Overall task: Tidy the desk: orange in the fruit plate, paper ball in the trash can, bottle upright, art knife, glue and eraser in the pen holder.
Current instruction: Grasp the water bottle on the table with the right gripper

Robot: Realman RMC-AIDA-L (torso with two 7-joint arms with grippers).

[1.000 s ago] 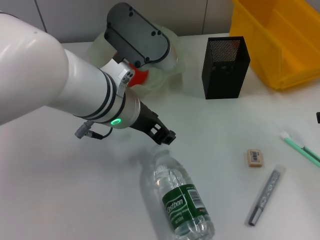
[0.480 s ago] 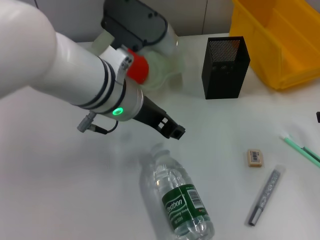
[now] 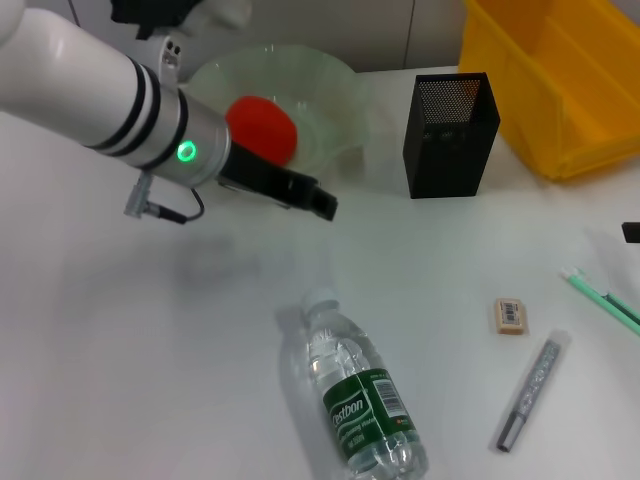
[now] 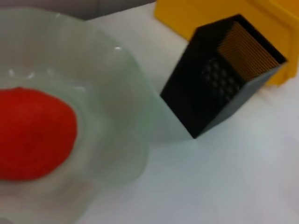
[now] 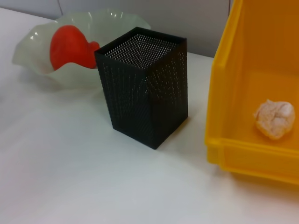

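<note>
Still flat, bottle (image 3: 355, 395) lying diagonally

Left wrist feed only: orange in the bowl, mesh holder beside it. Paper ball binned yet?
Observer: Yes. The right wrist view shows the paper ball lying inside the trash can.
Operator: Bottle?
Observer: The bottle lies on its side on the table, nearer the robot than the left gripper.
Operator: Eraser?
Observer: The eraser sits on the table, outside the pen holder.
</note>
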